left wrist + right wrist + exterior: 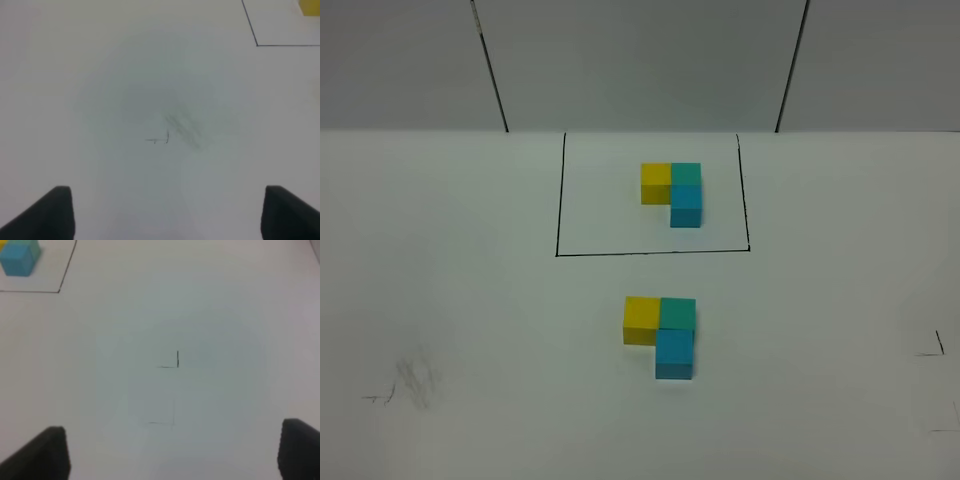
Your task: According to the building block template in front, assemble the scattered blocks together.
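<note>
My left gripper (167, 212) and right gripper (172, 452) hang over the bare white table (460, 300), jaws of both spread wide and holding nothing. The building block template (672, 192) sits inside its black outline (558, 200) at the far side. Nearer to me, well apart from both grippers, the 3 scattered blocks (662, 332) stand joined in the same L: yellow touching teal-green, sky-blue in front of the green.
</note>
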